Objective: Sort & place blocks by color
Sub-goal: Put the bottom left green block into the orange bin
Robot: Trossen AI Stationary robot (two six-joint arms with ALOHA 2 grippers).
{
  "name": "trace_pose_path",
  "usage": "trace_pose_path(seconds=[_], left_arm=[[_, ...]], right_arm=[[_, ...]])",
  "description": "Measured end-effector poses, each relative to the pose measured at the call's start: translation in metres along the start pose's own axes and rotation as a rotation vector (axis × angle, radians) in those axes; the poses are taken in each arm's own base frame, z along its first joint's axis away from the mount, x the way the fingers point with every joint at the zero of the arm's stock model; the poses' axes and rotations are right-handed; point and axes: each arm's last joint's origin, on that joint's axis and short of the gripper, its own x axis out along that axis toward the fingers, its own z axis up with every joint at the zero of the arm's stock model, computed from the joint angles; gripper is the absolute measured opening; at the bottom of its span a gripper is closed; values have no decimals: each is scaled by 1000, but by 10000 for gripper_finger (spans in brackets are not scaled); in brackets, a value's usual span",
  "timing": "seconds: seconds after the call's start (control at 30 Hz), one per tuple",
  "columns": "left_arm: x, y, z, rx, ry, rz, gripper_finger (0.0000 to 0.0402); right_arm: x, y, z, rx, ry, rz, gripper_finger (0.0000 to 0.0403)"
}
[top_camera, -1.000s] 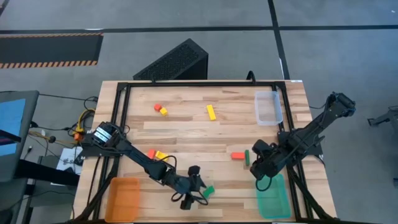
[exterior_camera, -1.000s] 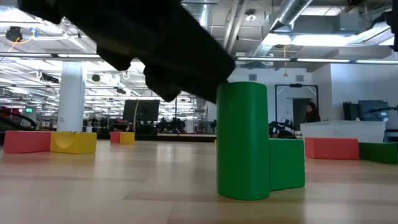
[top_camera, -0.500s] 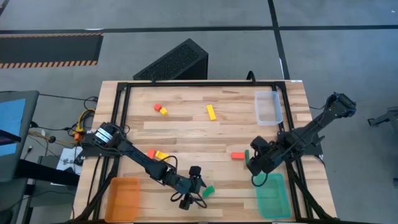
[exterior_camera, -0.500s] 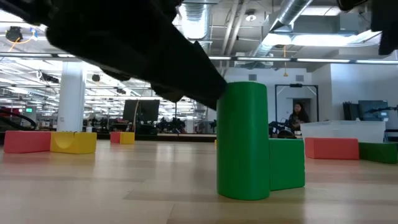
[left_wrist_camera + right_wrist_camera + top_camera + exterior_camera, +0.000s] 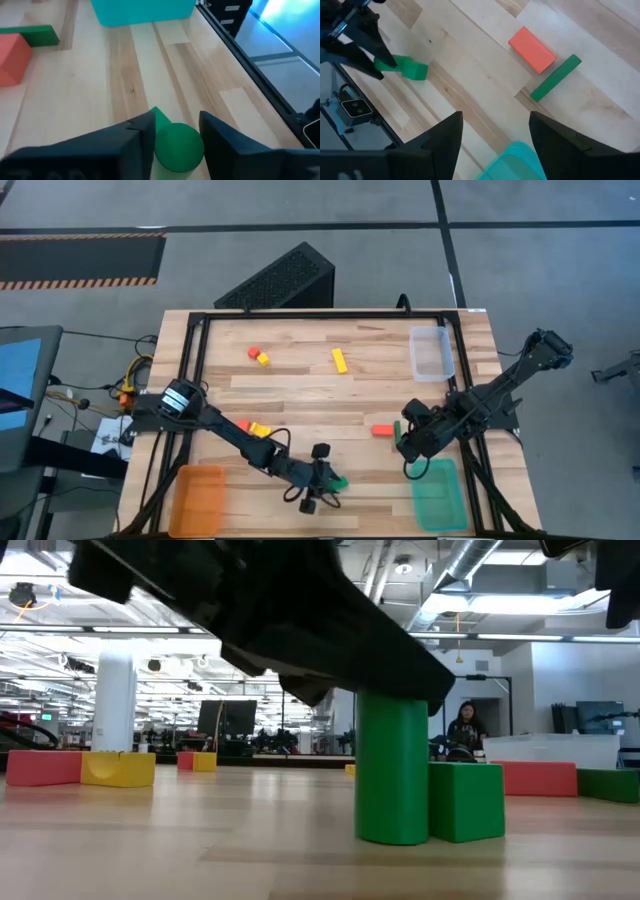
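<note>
My left gripper (image 5: pixel 176 131) is down over an upright green cylinder block (image 5: pixel 392 780) near the table's front edge, closing on it. A green cube (image 5: pixel 465 802) stands right beside the cylinder. My right gripper (image 5: pixel 492 145) hangs open over the table beside the teal tray (image 5: pixel 438 495), holding nothing. A red block (image 5: pixel 532 49) and a thin green bar (image 5: pixel 556 77) lie flat just ahead of it. Further off lie a red and yellow pair (image 5: pixel 258 356), a yellow bar (image 5: pixel 340 360), and another red and yellow pair (image 5: pixel 252 428). My left gripper is closing on the green cylinder's round side near its top (image 5: pixel 178 145) with its two fingers (image 5: pixel 145 135). The fingers come from above, slanting down from the table's left. The cylinder stands upright with its base (image 5: pixel 392 836) on the table.
An orange tray (image 5: pixel 198 498) sits at the front left, the teal tray at the front right, and a clear tray (image 5: pixel 431 352) at the far right. A black frame rail (image 5: pixel 300 315) borders the table. A person (image 5: pixel 465 725) stands far off in the room.
My left gripper has gone a little toward the table's right edge, to the green cylinder, covering its top. The cylinder and the cube beside it have shifted slightly on the table. My right gripper has drifted a little toward the red block and green bar.
</note>
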Motion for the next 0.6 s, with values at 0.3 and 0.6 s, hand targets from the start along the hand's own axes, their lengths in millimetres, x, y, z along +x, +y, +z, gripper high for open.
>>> trace_pose_path(seconds=[0.3, 0.6], left_arm=[[1, 7, 1, -92, 17, -31, 117], [1, 6, -3, -90, 44, -28, 288]], right_arm=[[-2, 1, -10, -47, -13, 8, 254], [-3, 2, -14, -68, -25, 11, 254]])
